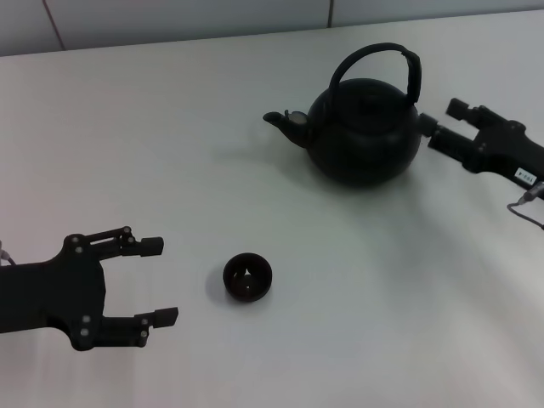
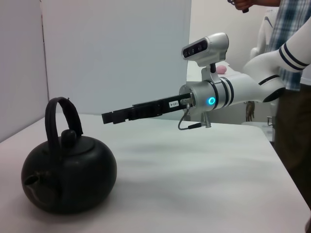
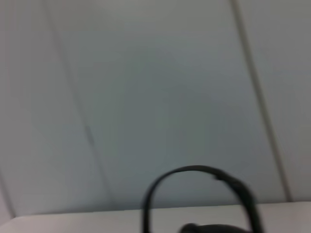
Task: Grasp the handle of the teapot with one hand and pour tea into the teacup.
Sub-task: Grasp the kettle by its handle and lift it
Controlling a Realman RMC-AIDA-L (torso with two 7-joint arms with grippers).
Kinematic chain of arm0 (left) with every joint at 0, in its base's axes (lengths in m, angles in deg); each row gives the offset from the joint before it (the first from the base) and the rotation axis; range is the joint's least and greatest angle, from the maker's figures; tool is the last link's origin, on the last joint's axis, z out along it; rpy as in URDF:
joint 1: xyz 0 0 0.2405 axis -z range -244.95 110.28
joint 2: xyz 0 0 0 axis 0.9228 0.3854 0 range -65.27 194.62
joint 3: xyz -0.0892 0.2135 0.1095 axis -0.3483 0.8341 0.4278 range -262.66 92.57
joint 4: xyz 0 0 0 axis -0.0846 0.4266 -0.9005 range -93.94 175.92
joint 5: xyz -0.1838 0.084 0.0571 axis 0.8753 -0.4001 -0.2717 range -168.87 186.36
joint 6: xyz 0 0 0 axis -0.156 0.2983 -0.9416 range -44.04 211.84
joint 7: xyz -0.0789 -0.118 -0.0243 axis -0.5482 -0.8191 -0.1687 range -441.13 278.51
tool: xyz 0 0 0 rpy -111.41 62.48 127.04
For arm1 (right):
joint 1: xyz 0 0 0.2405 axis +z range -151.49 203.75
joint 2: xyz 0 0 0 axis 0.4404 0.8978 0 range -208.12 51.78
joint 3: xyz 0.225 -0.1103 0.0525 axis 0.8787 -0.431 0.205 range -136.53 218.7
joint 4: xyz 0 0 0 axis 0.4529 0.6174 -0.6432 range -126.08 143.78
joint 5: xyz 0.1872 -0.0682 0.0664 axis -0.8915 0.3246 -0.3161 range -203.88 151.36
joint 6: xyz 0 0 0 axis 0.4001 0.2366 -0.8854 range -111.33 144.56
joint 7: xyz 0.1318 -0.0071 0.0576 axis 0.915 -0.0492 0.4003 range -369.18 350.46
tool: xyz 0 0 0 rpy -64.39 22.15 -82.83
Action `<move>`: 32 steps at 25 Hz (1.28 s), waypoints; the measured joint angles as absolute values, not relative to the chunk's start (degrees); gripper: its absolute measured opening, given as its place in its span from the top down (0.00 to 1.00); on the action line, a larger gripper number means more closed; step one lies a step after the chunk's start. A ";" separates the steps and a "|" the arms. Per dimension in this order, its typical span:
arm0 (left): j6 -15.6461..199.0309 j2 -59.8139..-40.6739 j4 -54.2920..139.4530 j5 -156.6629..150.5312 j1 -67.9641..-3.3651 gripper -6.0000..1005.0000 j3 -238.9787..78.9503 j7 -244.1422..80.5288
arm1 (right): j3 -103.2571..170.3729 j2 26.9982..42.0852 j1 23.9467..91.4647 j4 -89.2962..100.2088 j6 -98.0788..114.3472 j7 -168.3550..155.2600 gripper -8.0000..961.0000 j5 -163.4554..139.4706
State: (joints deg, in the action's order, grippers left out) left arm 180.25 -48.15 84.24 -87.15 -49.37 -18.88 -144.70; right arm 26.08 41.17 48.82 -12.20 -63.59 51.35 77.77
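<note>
The teapot (image 1: 364,129) stands upright on the white worktop (image 1: 170,153), toward the far right in the head view, its stubby spout (image 1: 280,121) aimed to the robot's left and its handle (image 1: 378,64) arching up over the lid. The right gripper (image 1: 435,123) sits just beside the pot's right flank, level with the handle and below the top of the hoop, pointing at the pot; its jaws are spread, one tip closer to the pot and the other farther back, and nothing lies between them. In the left wrist view the same gripper (image 2: 112,117) reaches in from the side, clear of the handle (image 2: 62,116) and apart from it. The right wrist view shows only the top of the hoop (image 3: 204,187) rising before the wall. The teacup (image 1: 247,277) stands near the front, well apart from the pot. The left gripper (image 1: 161,280) hovers at the near left, jaws wide apart and empty, the cup lying just beyond their tips.
</note>
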 joint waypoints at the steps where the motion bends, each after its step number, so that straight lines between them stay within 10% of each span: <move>1: 180.22 -48.16 84.23 -87.15 -49.42 0.17 -18.93 -144.81 | 26.82 41.18 48.94 -12.05 -62.92 51.35 0.22 77.77; 32: 180.16 -48.51 84.14 -87.68 -49.99 0.17 -19.58 -145.12 | 28.44 41.24 57.59 -3.29 -46.33 44.52 0.22 71.35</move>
State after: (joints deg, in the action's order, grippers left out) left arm 180.16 -48.51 84.14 -87.68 -49.99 -19.58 -145.12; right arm 28.44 41.24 57.59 -3.29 -46.33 44.52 71.35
